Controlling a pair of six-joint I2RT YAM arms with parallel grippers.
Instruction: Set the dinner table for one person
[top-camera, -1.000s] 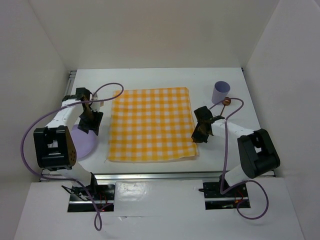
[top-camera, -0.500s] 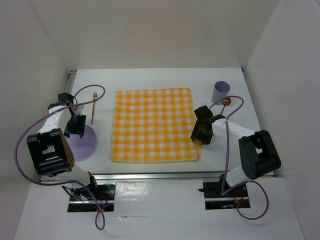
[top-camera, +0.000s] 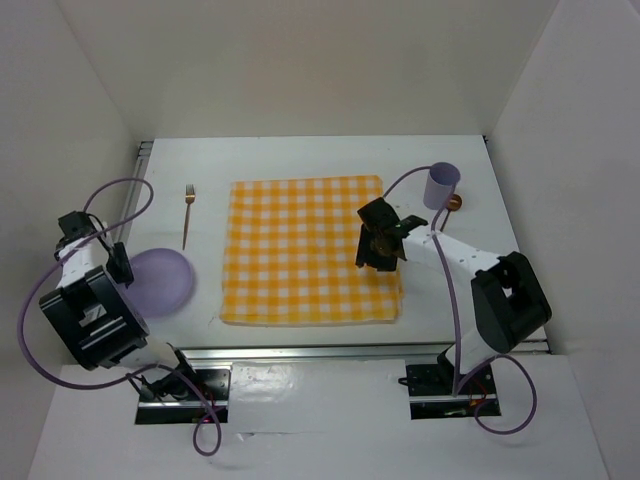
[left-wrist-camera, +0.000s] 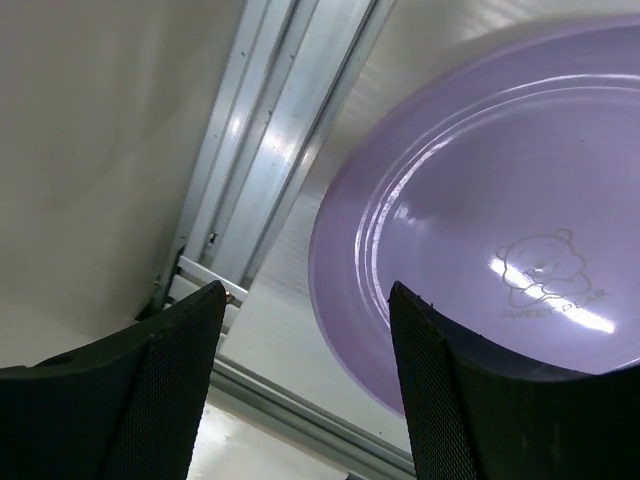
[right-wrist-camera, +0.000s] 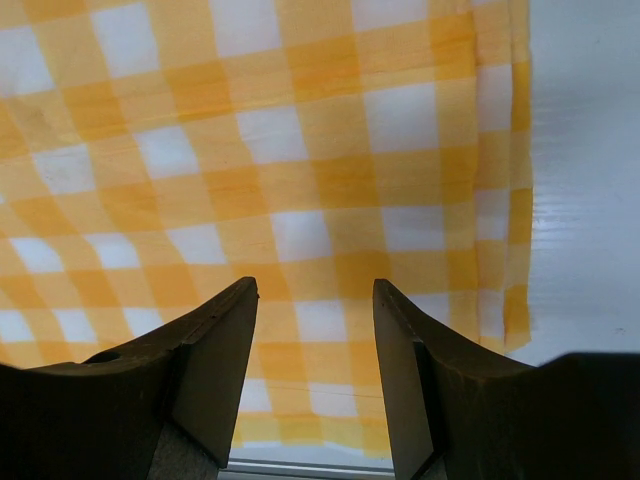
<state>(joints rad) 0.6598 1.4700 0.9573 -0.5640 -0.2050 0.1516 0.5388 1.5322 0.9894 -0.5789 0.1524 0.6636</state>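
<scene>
The dinner table (top-camera: 300, 158) is a white top with a yellow-and-white checked cloth (top-camera: 310, 250) spread flat in its middle. A purple plate (top-camera: 158, 282) lies left of the cloth, and a thin fork (top-camera: 187, 215) lies behind the plate. At the back right stands a purple cup (top-camera: 441, 185) with a copper spoon (top-camera: 455, 203) beside it. My left gripper (top-camera: 119, 266) hangs open at the plate's left rim (left-wrist-camera: 345, 300), holding nothing. My right gripper (top-camera: 378, 250) is open above the cloth's right part (right-wrist-camera: 315, 170), empty.
A metal rail (top-camera: 300, 352) runs along the table's near edge, and another rail (left-wrist-camera: 270, 150) runs down the left side beside the plate. White walls enclose the table on three sides. Purple cables loop from both arms.
My left gripper swung away from the cloth's left edge, out past the plate toward the left wall. My right gripper opened and moved left over the cloth. The cloth now lies flatter.
</scene>
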